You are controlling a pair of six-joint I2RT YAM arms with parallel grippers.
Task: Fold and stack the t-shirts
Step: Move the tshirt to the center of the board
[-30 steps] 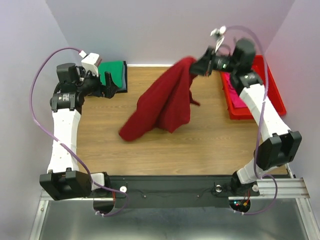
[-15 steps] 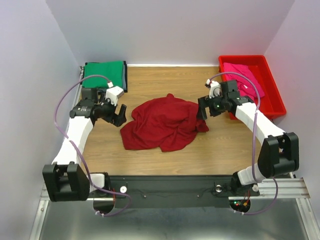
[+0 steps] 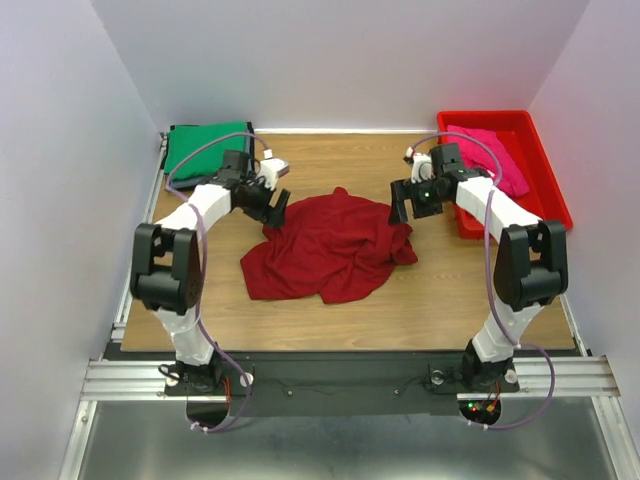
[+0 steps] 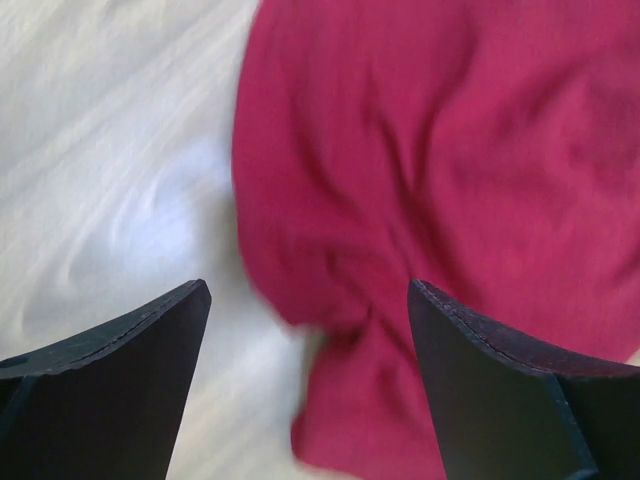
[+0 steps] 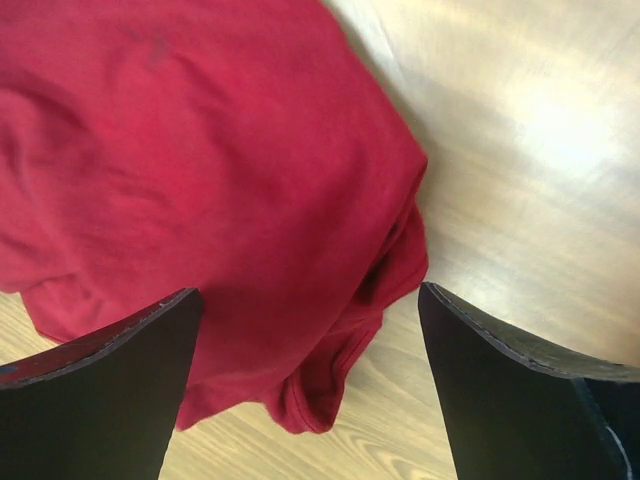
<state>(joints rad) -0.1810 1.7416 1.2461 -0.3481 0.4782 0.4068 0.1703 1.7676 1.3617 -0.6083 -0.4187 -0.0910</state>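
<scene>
— Any writing or labels on your feeds?
— None I can read. From here the maroon shirt (image 3: 330,250) mid-table looks plain. So do the green shirt (image 3: 205,148) at the far left and the pink shirt (image 3: 508,165) in the tray (image 3: 548,195) at the far right.

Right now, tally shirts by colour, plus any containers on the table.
Dark red t-shirt: 1
Green t-shirt: 1
Pink t-shirt: 1
Red tray: 1
Total: 4
</scene>
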